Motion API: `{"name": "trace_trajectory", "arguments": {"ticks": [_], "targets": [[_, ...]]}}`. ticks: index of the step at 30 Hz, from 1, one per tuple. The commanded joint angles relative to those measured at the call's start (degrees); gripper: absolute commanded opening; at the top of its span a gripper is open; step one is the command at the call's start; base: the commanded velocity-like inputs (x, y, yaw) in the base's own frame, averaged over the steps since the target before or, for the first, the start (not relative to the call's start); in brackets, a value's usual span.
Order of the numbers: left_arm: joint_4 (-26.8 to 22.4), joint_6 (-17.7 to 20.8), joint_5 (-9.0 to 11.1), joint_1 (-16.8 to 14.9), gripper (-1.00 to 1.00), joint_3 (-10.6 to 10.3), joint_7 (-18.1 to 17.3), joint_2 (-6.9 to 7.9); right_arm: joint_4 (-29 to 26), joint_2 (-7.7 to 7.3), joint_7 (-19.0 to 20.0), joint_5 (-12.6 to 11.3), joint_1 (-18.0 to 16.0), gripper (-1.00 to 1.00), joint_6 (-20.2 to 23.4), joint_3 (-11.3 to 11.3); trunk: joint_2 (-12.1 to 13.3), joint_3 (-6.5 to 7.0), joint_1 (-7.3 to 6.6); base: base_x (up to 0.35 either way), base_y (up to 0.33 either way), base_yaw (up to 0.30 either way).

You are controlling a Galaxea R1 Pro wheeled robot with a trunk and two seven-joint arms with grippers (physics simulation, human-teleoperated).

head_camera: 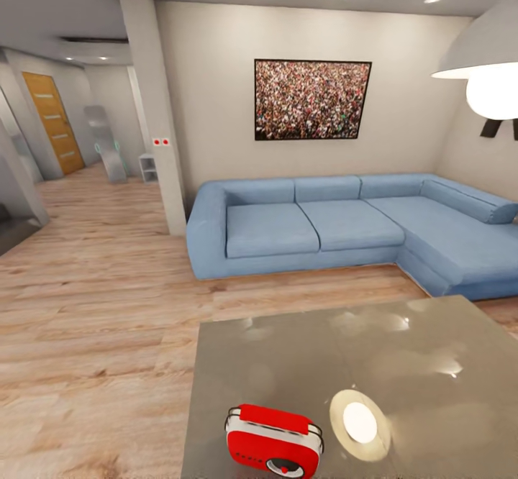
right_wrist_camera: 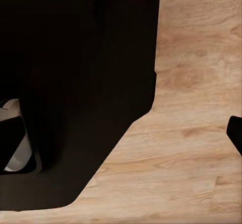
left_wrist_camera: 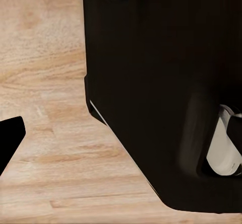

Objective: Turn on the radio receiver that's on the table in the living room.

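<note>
The red radio receiver (head_camera: 273, 441) stands upright on the grey glossy table (head_camera: 403, 364), near its front left corner, with its round dial facing me. The living room's plank floor (head_camera: 93, 306) lies around the table. Both wrist views look down at the wood floor beside my black base (left_wrist_camera: 161, 82). A dark fingertip (left_wrist_camera: 10, 143) of the left gripper sits at the frame's edge, and a fingertip (right_wrist_camera: 236, 133) of the right gripper does the same in its view. Both stand far off centre, so both grippers are open and hold nothing.
A blue L-shaped sofa (head_camera: 324, 224) runs behind the table under a framed crowd photo (head_camera: 312, 99). A white pendant lamp (head_camera: 489, 69) hangs at the upper right. A white pillar (head_camera: 155, 105) divides the room from a hallway with an orange door (head_camera: 52, 123).
</note>
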Motion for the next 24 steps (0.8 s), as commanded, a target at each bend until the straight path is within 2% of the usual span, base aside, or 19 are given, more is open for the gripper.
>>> {"name": "trace_trajectory", "arguments": {"ticks": [1, 24], "targets": [[0.0, -0.02, 0.0, 0.0, 1.0, 0.0, 0.0, 0.0, 0.0, 0.0, 0.0, 0.0, 0.0, 1.0, 0.0, 0.0, 0.0, -0.1, 0.0, 0.0, 0.0, 0.044], [0.0, 0.0, 0.0, 0.0, 1.0, 0.0, 0.0, 0.0, 0.0, 0.0, 0.0, 0.0, 0.0, 1.0, 0.0, 0.0, 0.0, -2.2, 0.0, 0.0, 0.0, 0.106]]}}
